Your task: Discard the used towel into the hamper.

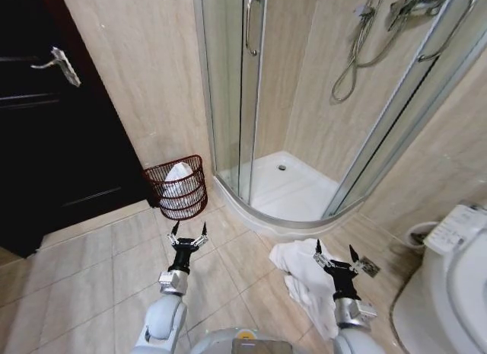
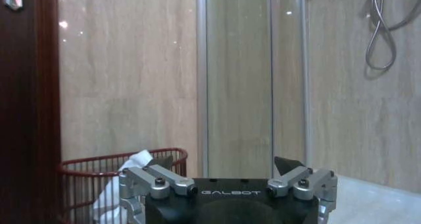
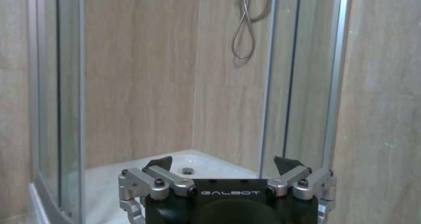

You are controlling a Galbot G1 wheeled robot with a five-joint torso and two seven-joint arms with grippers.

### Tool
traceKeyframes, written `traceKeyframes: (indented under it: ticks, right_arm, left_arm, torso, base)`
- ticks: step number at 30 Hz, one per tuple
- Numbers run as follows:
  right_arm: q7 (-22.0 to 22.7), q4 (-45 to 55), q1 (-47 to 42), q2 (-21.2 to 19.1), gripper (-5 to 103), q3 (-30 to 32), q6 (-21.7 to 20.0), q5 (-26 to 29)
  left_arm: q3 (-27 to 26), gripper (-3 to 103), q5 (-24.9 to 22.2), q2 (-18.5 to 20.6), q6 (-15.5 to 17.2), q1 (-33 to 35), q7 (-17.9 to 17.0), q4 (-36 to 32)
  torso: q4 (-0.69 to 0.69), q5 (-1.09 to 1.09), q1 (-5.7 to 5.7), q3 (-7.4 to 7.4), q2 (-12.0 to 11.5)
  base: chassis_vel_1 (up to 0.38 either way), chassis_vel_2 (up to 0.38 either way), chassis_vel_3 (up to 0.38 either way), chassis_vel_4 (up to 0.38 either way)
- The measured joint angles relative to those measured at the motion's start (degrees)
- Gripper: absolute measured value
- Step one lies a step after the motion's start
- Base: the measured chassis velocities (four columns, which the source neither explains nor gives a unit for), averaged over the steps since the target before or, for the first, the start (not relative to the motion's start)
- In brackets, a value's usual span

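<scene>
The head view takes in the whole bathroom corner: the hamper (image 1: pixel 176 188), a dark red wire basket with something white already inside, stands on the tiled floor (image 1: pixel 91 285) against the beige wall, between the dark door (image 1: pixel 46 118) and the glass shower enclosure (image 1: pixel 251 103). A crumpled white towel (image 1: pixel 300 282) lies on the floor near the shower tray's curved edge, well apart from the hamper. The left end effector (image 1: pixel 189 236) hangs over the tiles just in front of the hamper, fingers apart and holding nothing. The right end effector (image 1: pixel 333 255) is above the towel, fingers also spread and empty. A toilet (image 1: pixel 449 293) sits at the right edge.

The left wrist view adds a level look at the hamper's rim (image 2: pixel 118 162) and the white cloth inside it, beyond the open left end effector (image 2: pixel 224 164). The right wrist view looks past the spread right end effector (image 3: pixel 224 164) into the shower tray (image 3: pixel 197 167), with the shower hose (image 3: pixel 245 26) looped on the wall.
</scene>
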Motion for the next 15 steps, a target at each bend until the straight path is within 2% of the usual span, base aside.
traceKeyframes:
  ticks: [9, 13, 15]
  right_arm:
    - [2.3, -1.3, 0.2, -0.1, 100, -0.7, -0.7, -0.1]
    - [3.0, -3.6, 0.8, -0.2, 100, 0.6, -2.4, 0.4]
    - [2.3, -6.1, 1.3, -0.1, 100, 2.3, -4.5, 1.2]
  left_arm:
    - [0.1, 100, -0.6, 0.7, 0.3, -1.3, 0.2, 1.2]
    - [0.5, 100, 0.4, 0.6, 1.2, -1.4, 0.2, 1.3]
    - [0.9, 100, 0.6, 0.4, 1.4, -1.4, 0.2, 1.3]
  torso:
    - [0.00, 0.01, 0.09, 0.10, 0.1]
    - [0.00, 0.02, 0.08, 0.12, 0.2]
    - [0.00, 0.01, 0.06, 0.11, 0.2]
  base:
    - [-0.201, 0.176, 0.176, -0.169]
    - [-0.031, 0.067, 0.031, -0.032]
    - [0.055, -0.025, -0.053, 0.014]
